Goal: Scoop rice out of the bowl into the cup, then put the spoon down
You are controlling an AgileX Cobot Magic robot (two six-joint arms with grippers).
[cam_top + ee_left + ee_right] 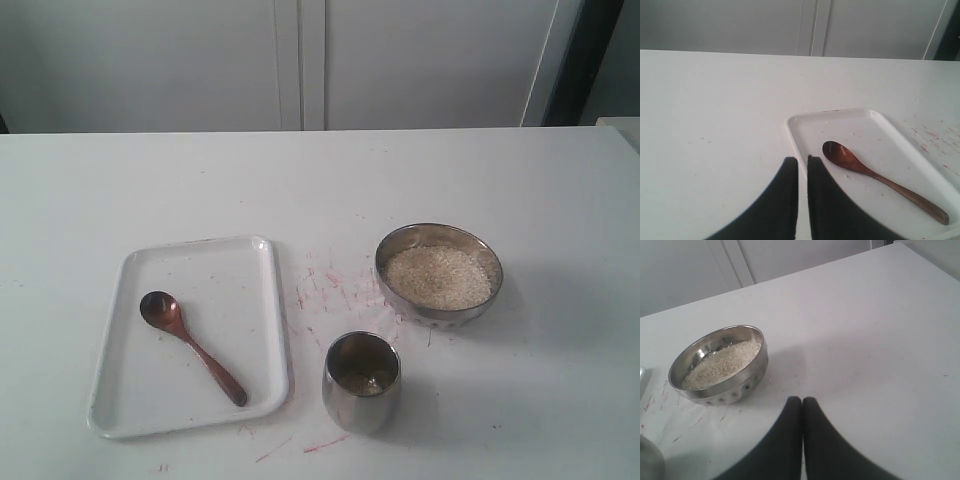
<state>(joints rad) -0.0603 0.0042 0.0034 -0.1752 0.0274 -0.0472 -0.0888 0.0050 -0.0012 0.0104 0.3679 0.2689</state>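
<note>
While spoon (192,347) lies on tray (220,290), left gripper (802,162) part open and right gripper (802,401) closed, both empty, cup (361,385) fill is unclear: unstarted or finished.

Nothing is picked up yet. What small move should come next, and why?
Probably open the left gripper: its jaws look only part open, and the spoon it needs lies untouched on the tray just ahead of it, while the rice waits in the bowl.

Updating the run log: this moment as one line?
spoon: on tray | rice: in bowl | cup: upright | left gripper: empty | right gripper: shut, empty
</note>
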